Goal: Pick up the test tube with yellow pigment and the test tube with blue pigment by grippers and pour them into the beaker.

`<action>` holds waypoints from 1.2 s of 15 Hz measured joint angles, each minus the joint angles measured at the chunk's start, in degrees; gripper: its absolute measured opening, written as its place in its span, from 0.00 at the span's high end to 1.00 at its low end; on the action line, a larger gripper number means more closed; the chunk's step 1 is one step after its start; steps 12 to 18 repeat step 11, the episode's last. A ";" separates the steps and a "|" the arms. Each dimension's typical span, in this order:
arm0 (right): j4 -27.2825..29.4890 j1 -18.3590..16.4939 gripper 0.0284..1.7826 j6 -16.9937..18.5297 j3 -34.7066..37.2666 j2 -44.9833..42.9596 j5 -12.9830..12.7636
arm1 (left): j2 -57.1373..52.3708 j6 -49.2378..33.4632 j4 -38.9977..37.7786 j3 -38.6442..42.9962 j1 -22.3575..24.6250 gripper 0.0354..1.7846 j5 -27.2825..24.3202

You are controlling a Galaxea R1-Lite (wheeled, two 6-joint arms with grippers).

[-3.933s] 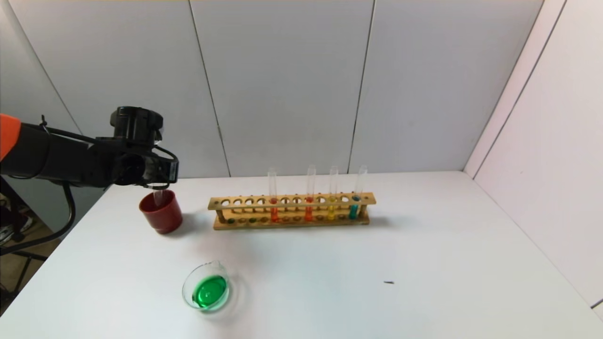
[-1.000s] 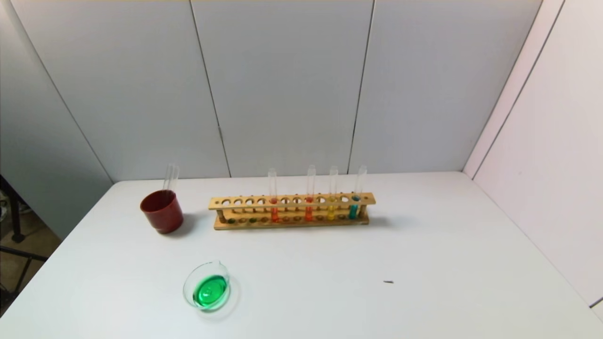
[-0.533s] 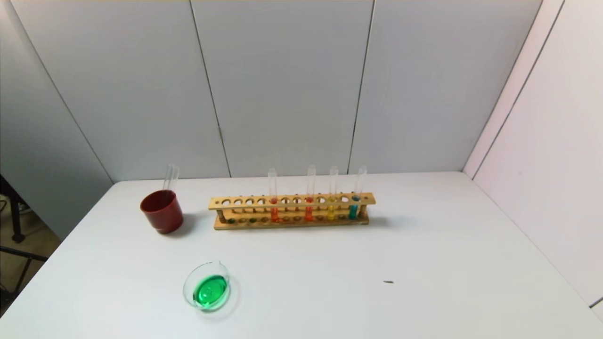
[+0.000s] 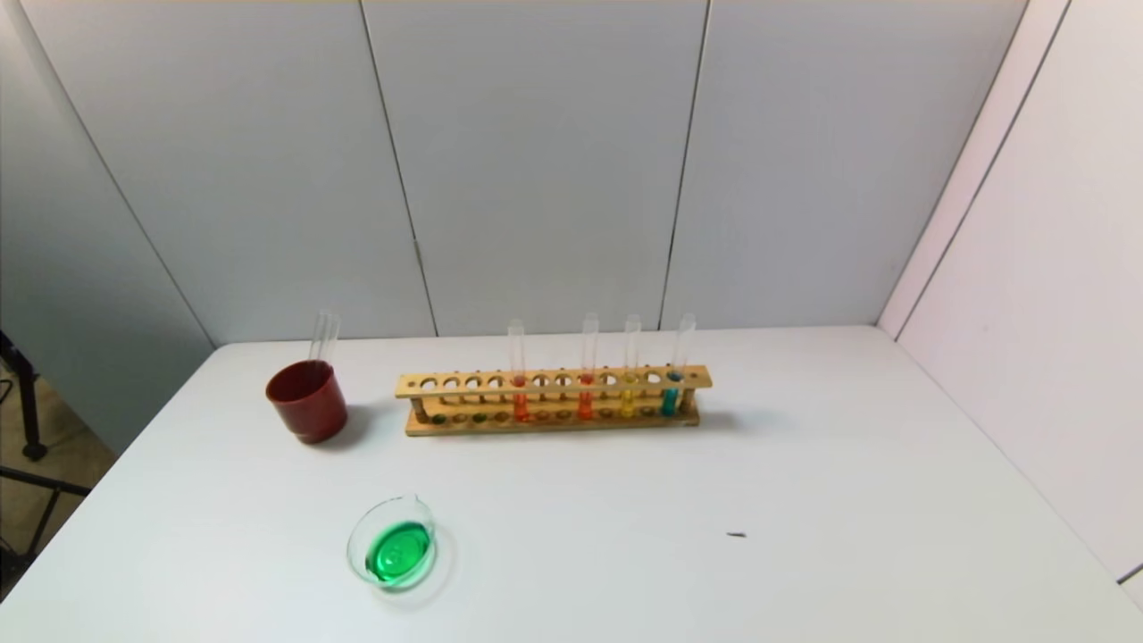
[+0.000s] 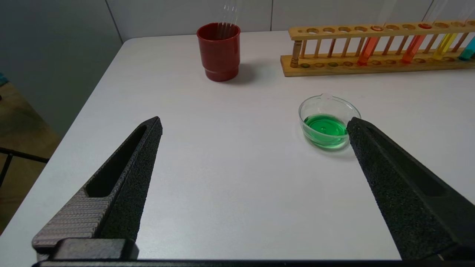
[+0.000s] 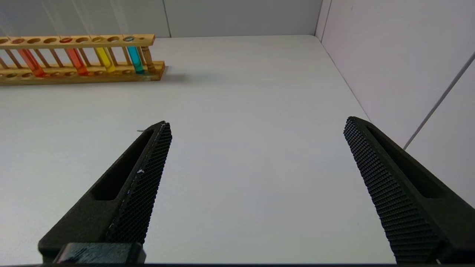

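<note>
Basically both grippers sit back off the near side of the table, neither visible from the head camera. Left gripper (image 5: 254, 124) has its fingers (image 5: 122, 178) spread wide apart, holding nothing, touching nothing, hovering above the white table (image 4: 804, 500); the beaker (image 4: 391, 542) shows just beside one fingertip in its wrist view, holding green liquid. Right gripper (image 6: 256, 124) is likewise wide apart, fingers (image 6: 137, 185) empty, over bare tabletop on the right side. Beaker stands on the near left part of the table, well apart from the wooden rack (image 4: 554, 399), which sits toward the back, running left to right. Four tubes stand upright in the rack: two orange-red tubes (image 4: 518, 375) toward the middle, then the test tube with yellow pigment (image 4: 629, 371), then the test tube with blue pigment (image 4: 674, 371) near the rack's right end. Left holes of the rack are unfilled. Dark red cup (image 4: 306, 400) stands left of the rack, near it but apart, with clear empty tubes (image 4: 323, 336) leaning out of it; count looks like two, hard to be sure. Small dark speck (image 4: 736, 535) lies on the table, near right. Grey panel walls behind, a lighter wall on the right; at far left, past the table edge, a bit of floor and a dark stand leg (image 4: 27, 402).
</note>
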 joint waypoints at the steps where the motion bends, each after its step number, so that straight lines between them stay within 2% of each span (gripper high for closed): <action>1: 0.00 0.00 0.05 0.02 0.00 0.00 0.00 | 0.00 -0.02 0.02 0.00 0.00 0.02 0.00; 18: 0.00 0.00 0.05 -0.09 0.00 0.00 0.00 | 0.00 0.00 0.05 0.02 0.02 0.02 0.02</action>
